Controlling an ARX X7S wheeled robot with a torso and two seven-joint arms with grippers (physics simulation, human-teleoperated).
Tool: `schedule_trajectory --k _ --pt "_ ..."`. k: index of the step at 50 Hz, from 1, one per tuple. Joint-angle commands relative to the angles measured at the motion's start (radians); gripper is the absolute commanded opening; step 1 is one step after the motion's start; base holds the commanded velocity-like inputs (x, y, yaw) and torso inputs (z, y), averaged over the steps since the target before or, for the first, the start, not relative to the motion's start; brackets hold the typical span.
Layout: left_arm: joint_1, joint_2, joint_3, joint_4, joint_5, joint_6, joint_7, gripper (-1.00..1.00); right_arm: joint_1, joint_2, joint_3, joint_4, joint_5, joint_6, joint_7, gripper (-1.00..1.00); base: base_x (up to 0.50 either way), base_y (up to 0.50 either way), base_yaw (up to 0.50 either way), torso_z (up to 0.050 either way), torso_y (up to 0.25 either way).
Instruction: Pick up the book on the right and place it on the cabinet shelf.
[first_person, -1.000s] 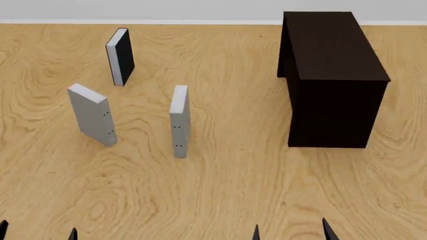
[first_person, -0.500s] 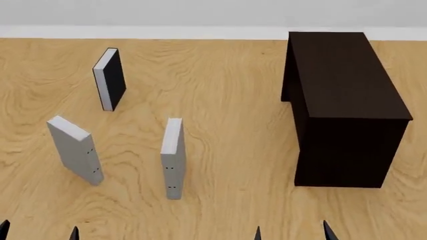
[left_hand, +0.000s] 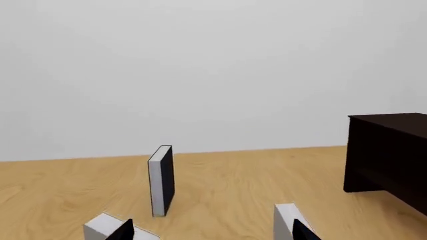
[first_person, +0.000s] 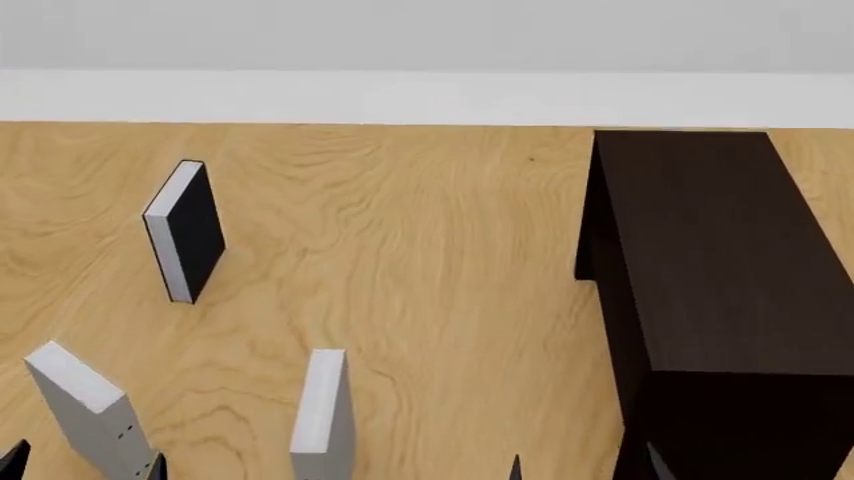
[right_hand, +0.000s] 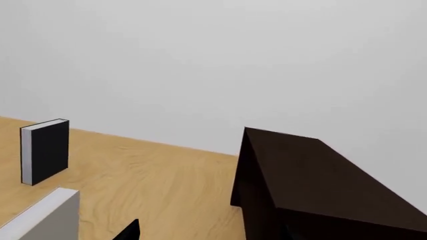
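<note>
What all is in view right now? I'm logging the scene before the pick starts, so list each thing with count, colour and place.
Slim book: one, light grey, upright on the floor, low centre-left of the head view.
Thicker grey book: one, light grey, upright, left of the slim one.
Black-covered book: one, black with white pages, upright, farther back on the left.
Cabinet: one, very dark brown, on the right.
Floor: light wood grain.
Wall: pale grey, at the back.
Left gripper and right gripper: only dark fingertips show at the head view's bottom edge, spread apart, holding nothing.
</note>
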Motion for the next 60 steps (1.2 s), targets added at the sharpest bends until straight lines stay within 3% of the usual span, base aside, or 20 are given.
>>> schedule_trajectory --k 1,30,40,55,60 --pt "0.006 -0.001 0.005 -0.005 -0.002 0.009 -0.006 1.0 -0.009 0.006 -0.001 0.001 0.003 -0.005 0.005 1.0 0.5 0.0 0.0 0.0 0.0" --pt "0.007 -0.013 0.008 0.018 -0.009 -0.002 -0.024 1.0 -0.011 0.011 -0.008 -0.018 0.003 0.036 0.03 1.0 0.47 0.0 0.0 0.0 0.001" --pt "-0.004 -0.09 -0.08 0.273 -0.032 -0.178 -0.093 1.0 0.024 0.041 -0.011 -0.279 0.098 0.368 0.018 1.0 0.0 0.0 0.0 0.0 0.0" --pt "-0.109 -0.141 -0.143 0.373 -0.039 -0.3 -0.135 1.0 0.119 0.026 -0.078 -0.477 0.241 0.604 -0.029 1.0 0.0 0.0 0.0 0.0 0.0" --pt "-0.133 -0.132 -0.131 0.32 -0.016 -0.26 -0.135 1.0 0.19 -0.014 -0.082 -0.538 0.352 0.721 -0.044 1.0 0.0 0.0 0.0 0.0 0.0"
